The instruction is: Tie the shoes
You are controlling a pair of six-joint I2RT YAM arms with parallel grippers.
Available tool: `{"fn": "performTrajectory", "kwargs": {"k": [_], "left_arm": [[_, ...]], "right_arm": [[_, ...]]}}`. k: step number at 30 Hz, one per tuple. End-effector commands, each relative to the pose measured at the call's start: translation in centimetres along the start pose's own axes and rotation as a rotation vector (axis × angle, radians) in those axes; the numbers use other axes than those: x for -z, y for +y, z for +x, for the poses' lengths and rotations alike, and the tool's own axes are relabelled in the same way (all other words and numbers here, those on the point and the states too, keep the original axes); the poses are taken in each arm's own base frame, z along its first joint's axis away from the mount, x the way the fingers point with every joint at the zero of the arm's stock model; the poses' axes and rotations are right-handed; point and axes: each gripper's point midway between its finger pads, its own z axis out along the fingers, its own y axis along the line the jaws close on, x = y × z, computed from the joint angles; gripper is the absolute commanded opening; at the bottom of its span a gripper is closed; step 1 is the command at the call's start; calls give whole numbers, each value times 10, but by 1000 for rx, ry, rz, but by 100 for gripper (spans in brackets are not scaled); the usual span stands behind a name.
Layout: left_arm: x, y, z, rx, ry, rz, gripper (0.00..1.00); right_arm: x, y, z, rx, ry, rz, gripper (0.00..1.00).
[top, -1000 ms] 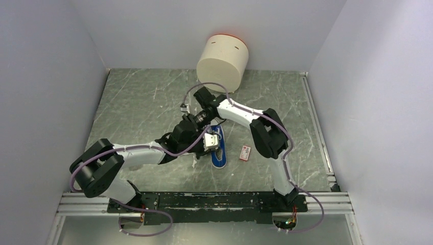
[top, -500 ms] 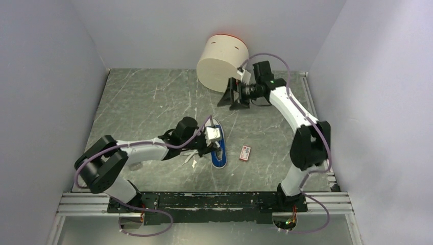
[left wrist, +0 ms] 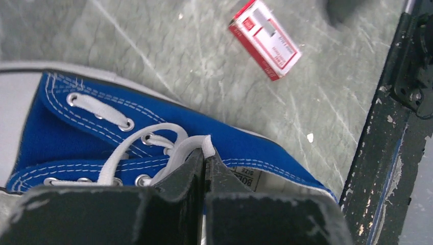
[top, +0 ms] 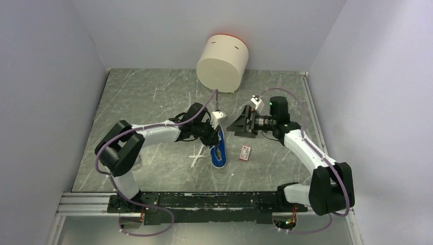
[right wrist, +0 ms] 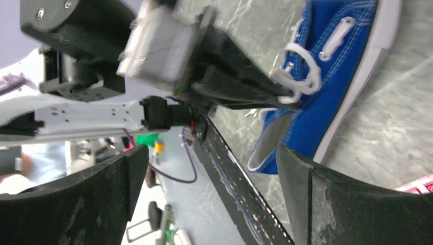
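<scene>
The blue sneaker with white sole lies mid-table, toe toward the back. My left gripper hovers over its opening, shut on a white lace that loops up from the top eyelets; the pinch shows in the left wrist view and, from the side, as the left gripper in the right wrist view. My right gripper hangs just right of the shoe, pointing at it, open wide with nothing between its fingers. Another lace end trails on the table left of the shoe.
A small red-and-white packet lies flat right of the shoe, also seen as the packet in the left wrist view. A large cream cylinder stands at the back wall. The black base rail runs along the near edge.
The right arm left the shoe, swung back by the cylinder, then came to the right of the shoe with its jaws opened wide. The left gripper shifted farther back, still shut on the lace.
</scene>
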Motion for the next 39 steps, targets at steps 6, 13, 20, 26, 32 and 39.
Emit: {"fn": "performTrajectory", "kwargs": {"k": [6,13,20,26,32,39], "left_arm": [[-2,21,13,192,68,-6,5],[-5,44,11,238,70,-7,5],[-7,53,21,342,104,22,5],[-7,50,29,365,112,29,5],[-4,54,36,389,118,-19,5],[-1,52,28,419,73,-29,5]], "right_arm": [[-42,50,55,607,108,252,100],[-93,86,117,762,-13,206,75],[-150,32,145,712,28,468,77],[-171,-6,155,587,-17,618,73],[-185,-43,161,480,-58,741,67],[-185,-74,158,472,-104,870,50]]}}
